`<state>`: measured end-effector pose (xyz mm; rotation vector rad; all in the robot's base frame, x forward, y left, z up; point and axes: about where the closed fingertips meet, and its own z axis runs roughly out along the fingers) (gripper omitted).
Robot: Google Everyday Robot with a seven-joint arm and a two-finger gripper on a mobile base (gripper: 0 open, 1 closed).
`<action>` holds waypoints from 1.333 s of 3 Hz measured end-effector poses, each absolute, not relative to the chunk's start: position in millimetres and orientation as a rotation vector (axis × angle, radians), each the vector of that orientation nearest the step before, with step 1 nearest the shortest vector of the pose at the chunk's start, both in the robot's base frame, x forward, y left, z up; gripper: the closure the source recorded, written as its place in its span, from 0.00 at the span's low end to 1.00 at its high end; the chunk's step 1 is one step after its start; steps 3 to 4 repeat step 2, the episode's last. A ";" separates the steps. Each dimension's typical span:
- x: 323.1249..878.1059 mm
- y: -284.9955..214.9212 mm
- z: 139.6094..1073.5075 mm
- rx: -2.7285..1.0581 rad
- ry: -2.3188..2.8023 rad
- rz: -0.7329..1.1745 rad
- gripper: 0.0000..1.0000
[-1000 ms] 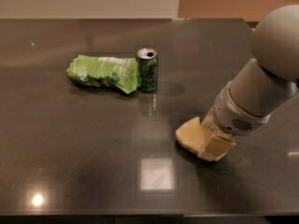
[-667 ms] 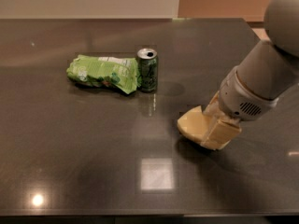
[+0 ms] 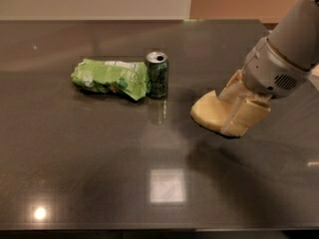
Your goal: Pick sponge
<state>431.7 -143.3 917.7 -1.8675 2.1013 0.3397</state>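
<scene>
The pale yellow sponge (image 3: 208, 112) is held between the beige blocky fingers (image 3: 249, 116) of my gripper (image 3: 230, 114), right of centre. The gripper is shut on the sponge's right part and holds it a little above the dark table (image 3: 99, 173). A shadow lies on the table under it. The sponge's left end sticks out free; its right end is hidden by the fingers. The grey-white arm (image 3: 284, 54) comes in from the upper right.
A green drink can (image 3: 157, 74) stands upright left of the sponge, about a hand's width away. A green snack bag (image 3: 109, 77) lies against the can's left side. The table's far edge meets a pale wall.
The gripper has risen and shifted slightly right, taking the sponge up off the table with it. The can and the bag have not moved.
</scene>
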 end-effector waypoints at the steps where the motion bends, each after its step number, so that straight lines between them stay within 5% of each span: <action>1: 447.9 -136.2 958.8 -1.947 1.964 0.379 1.00; 4: 448.4 -135.8 958.7 -1.946 1.963 0.378 1.00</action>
